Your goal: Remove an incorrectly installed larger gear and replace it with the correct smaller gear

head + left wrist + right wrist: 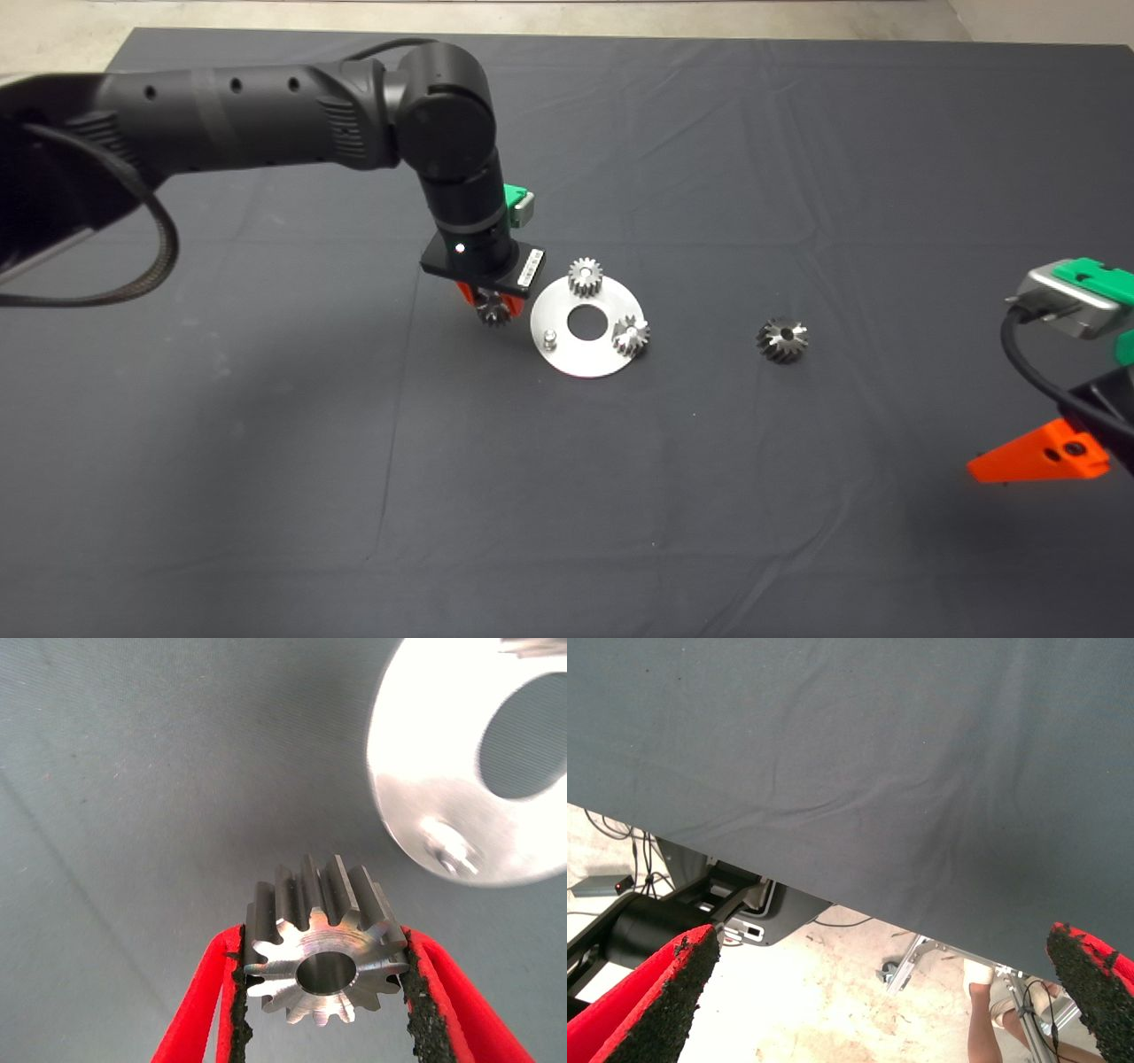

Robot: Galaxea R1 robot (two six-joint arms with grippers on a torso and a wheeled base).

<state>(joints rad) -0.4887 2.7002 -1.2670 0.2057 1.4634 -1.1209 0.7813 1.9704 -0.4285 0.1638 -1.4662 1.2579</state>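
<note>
we have the left gripper [493, 310] pinching the smaller gear [324, 954] just left of the plate [567, 359] at frame centre, the larger gear [782, 340] lying off right; next, we judge, seat it on the bare pin [549, 337].

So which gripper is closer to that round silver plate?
Left. The left gripper holds the smaller gear right beside the plate; the right gripper waits far off at the mat's edge.

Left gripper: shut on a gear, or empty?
Shut on the smaller gear: the left gripper has a pad pressed against each toothed flank, beside the silver plate.
</note>
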